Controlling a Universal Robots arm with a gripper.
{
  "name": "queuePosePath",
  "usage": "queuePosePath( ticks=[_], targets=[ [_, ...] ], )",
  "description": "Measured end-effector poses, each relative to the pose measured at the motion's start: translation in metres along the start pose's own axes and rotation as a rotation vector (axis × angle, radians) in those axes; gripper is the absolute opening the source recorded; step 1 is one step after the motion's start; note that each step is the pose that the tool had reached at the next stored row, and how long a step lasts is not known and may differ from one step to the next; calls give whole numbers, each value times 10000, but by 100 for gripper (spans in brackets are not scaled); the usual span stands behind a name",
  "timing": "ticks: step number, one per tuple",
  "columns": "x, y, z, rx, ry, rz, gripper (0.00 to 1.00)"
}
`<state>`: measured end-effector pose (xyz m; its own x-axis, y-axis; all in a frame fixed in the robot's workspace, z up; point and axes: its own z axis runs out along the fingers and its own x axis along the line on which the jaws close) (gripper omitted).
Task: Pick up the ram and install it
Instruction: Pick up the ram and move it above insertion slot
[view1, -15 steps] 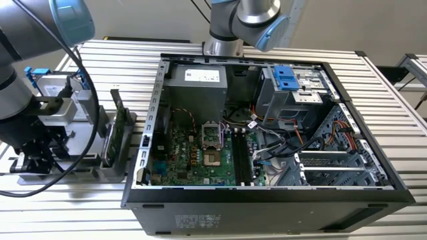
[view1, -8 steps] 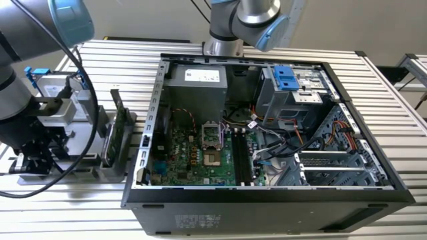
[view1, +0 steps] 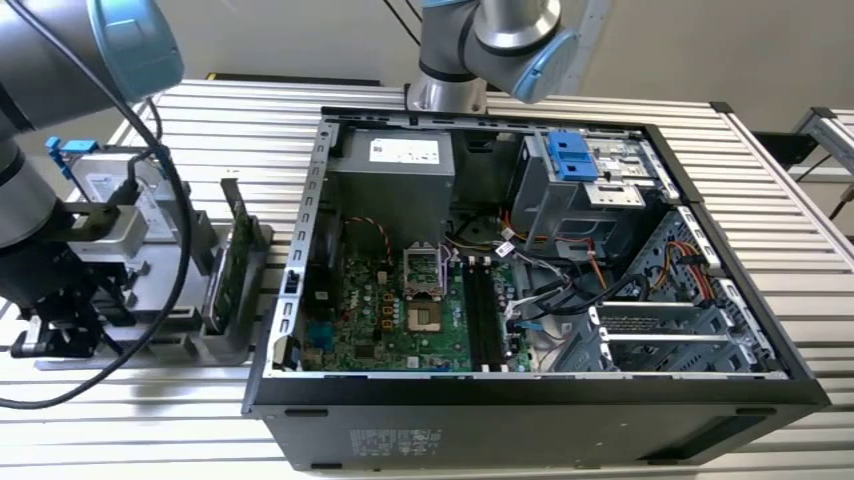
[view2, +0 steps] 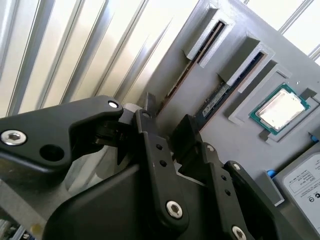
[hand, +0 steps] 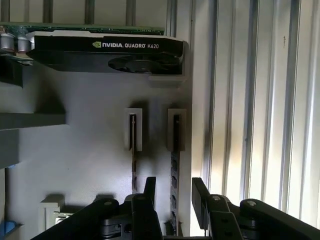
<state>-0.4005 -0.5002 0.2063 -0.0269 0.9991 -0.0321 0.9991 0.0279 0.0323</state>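
While my gripper (hand: 174, 182) hangs over the grey holder (hand: 90, 150) with fingers (hand: 150, 190) wide apart and nothing in them, the ram (hand: 175, 162) sits on edge in its holder slot, lined up between them. A second stick (hand: 133, 150) stands just beside it in the next slot; closing off-centre, I judge, could clip that one or tilt the ram. Farther along the holder rests the graphics card (hand: 105, 50).
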Motion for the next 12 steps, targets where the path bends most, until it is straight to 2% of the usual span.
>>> queuePosePath(
  ticks=[12],
  targets=[
    [-6, -3, 88, 0, 0, -1, 100]
  ],
)
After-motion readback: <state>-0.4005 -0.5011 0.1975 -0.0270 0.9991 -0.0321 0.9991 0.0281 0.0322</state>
